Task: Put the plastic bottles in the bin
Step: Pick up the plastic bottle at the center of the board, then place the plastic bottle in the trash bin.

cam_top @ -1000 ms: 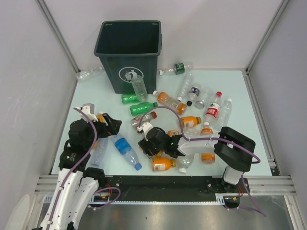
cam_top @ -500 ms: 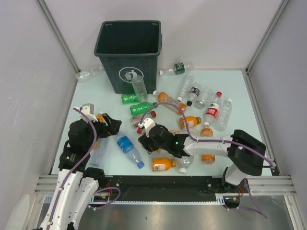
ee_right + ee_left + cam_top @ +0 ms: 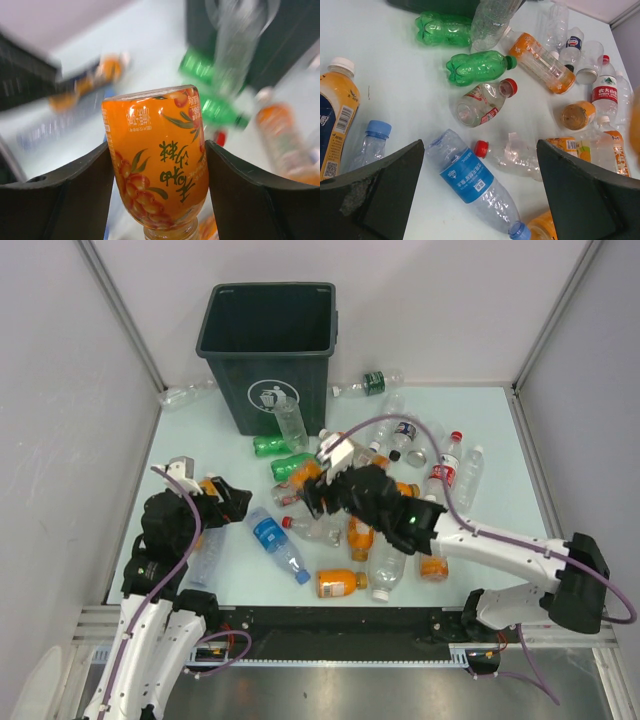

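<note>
Plastic bottles everywhere, scattered across the pale tabletop (image 3: 200, 430). The one that matters right now is already off it.

Biggest thing first. The bin (image 3: 300, 380) stands at the far end with its mouth open. A clear bottle (image 3: 290, 420) leans on its front and two green bottles (image 3: 290, 465) lie just below that.

The right arm (image 3: 480, 540) is stretched out toward it. Its jaws are clamped on an orange bottle (image 3: 150, 175), and they sit in front of the bin, near the green ones and not over the opening yet.

The left arm (image 3: 165, 530) hangs back at the near left. Its jaws are spread wide with nothing in them, above a blue-label bottle (image 3: 470, 175) and a red-capped one (image 3: 512, 155).

The orange bottle sits square between the right jaws, pinched on both sides of its belly. Its neck points back toward the wrist and its base pokes out past the tips.

So the step looks like carry and drop. If it were me, I'd get the bottle properly above the rim before moving forward, so it doesn't clip the front wall or knock the leaning bottle. I'd keep squeezing until it's well over the middle of the opening and only then let go. It's a smooth, round bottle, so I reckon a loose grip could let it slide out base-first early.
</note>
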Robot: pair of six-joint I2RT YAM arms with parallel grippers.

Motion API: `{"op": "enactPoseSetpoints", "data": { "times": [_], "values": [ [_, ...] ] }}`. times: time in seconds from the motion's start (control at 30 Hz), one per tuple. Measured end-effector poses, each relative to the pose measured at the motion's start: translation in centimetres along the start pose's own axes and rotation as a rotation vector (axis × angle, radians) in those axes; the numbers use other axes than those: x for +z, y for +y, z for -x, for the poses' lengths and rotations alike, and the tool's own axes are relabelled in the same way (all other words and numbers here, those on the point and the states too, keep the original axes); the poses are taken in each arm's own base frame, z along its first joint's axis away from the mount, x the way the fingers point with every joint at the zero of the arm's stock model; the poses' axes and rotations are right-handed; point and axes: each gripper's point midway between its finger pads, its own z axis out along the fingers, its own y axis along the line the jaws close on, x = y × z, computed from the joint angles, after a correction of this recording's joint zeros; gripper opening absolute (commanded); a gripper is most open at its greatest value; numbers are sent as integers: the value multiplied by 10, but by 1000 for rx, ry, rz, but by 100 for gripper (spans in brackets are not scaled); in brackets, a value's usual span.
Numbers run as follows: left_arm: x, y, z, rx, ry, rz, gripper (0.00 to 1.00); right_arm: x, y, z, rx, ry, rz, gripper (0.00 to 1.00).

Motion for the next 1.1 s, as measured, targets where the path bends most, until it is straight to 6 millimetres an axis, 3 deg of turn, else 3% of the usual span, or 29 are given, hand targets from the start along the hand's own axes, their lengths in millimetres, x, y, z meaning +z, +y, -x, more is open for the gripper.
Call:
{"op": "enactPoseSetpoints", "data": {
  "times": [0.17, 0.33, 0.43, 0.73, 0.87, 0.97, 1.0, 1.07, 1.1],
  "values": [
    [-2, 0, 1, 1, -9, 0, 100, -9, -45, 114, 21, -260, -80, 0],
    [-2, 0, 2, 2, -11, -1, 100, -3, -87, 187, 8, -458, -169, 0],
    [-2, -1, 1, 1, -10, -3, 100, 18, -103, 208, 4, -528, -195, 0],
    [1, 0, -2, -1, 8, 0, 100, 120, -169, 258, 2, -642, -271, 0],
    [1, 0, -2, -1, 8, 1, 100, 144, -186, 277, -4, -697, -298, 1],
    [1, 0, -2, -2, 9, 1, 100, 157, -199, 285, -4, -730, -316, 15],
    [1, 0, -2, -2, 9, 1, 100, 161, -202, 285, -5, -731, -321, 23],
    [1, 1, -2, -2, 10, 2, 100, 167, -208, 285, 0, -737, -327, 28],
    [1, 1, -2, -2, 11, 2, 100, 169, -214, 281, 1, -728, -335, 38]
  ]
}}
